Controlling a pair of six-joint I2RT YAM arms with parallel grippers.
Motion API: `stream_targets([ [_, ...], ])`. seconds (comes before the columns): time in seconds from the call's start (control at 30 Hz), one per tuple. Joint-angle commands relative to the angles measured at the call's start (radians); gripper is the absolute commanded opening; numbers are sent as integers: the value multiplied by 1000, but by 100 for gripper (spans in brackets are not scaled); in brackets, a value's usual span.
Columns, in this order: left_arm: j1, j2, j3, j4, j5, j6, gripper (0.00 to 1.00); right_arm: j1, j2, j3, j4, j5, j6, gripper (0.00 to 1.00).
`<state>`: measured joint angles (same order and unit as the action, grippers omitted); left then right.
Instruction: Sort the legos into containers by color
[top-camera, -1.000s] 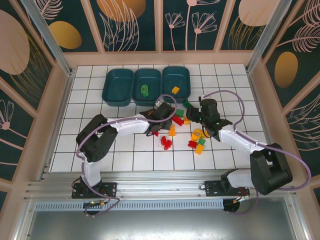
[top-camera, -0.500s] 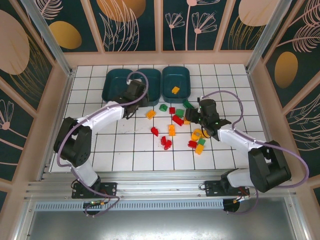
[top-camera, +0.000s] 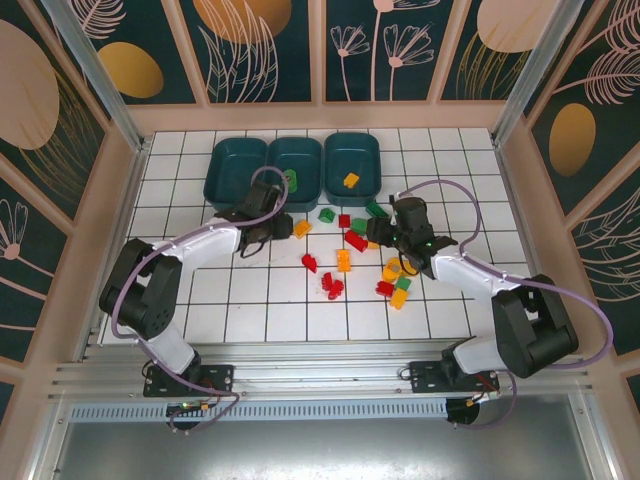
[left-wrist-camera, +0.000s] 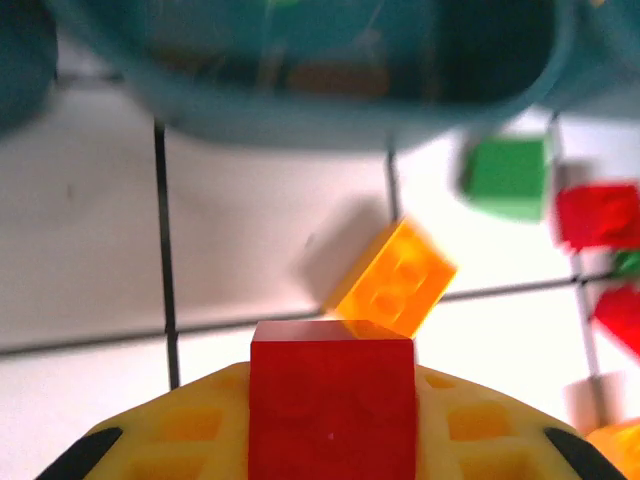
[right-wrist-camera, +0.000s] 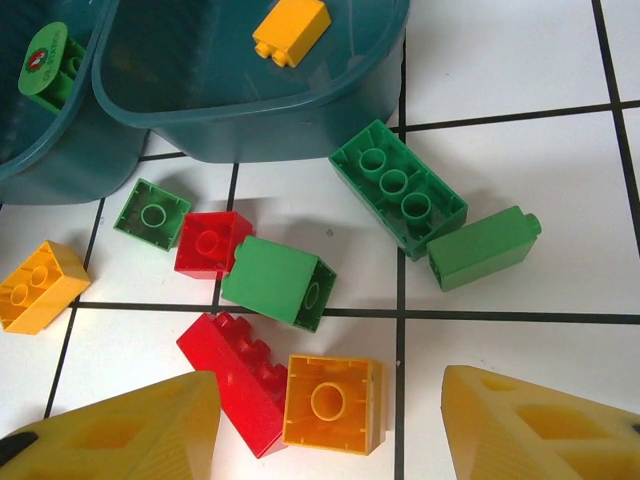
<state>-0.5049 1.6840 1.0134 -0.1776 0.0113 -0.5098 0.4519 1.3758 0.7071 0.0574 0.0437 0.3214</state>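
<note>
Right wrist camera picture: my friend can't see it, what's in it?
The right gripper hangs open over loose red, green and orange legos on a white tiled table. Behind them, one teal bin holds a yellow brick and the next bin a green brick.

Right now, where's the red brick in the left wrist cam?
Left wrist view, bottom centre: the red brick is gripped in the left claw, short of a teal bin, with an orange brick just ahead.

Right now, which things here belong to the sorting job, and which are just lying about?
Job: three dark teal plastic bins; loose red, green and yellow-orange plastic bricks; one red brick in the left hand.
Other: white tiled tabletop; leaf-patterned wall panels; purple arm cables.
</note>
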Motion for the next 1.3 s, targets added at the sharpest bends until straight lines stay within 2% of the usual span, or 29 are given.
stream_targets([
  [0.0,-3,-29,-62,-20,40,-10,3,11,11,30,22,1,6,61],
  [0.27,-3,4,-79,-57,-5,12,37,33,43,32,33,2,16,61],
  [0.4,-2,-5,-66,-72,-21,22,46,34,32,31,27,10,12,61],
  [0.5,-3,-23,-50,-98,-47,27,62,34,25,31,17,19,7,62],
  [0.63,-3,-43,-47,-117,-52,34,69,34,20,29,16,27,3,62],
  [0.7,-2,-50,-47,-118,-59,36,82,33,20,27,16,30,2,62],
  [0.87,-3,-9,-47,-104,-51,35,89,34,21,18,26,28,4,63],
  [0.97,-3,-13,-47,-85,-25,31,85,34,20,16,21,21,4,63],
  [1.17,-3,-16,-54,-80,-19,19,60,34,14,3,27,19,5,63],
  [1.27,-3,17,-50,-76,-8,17,53,33,18,3,32,16,8,62],
])
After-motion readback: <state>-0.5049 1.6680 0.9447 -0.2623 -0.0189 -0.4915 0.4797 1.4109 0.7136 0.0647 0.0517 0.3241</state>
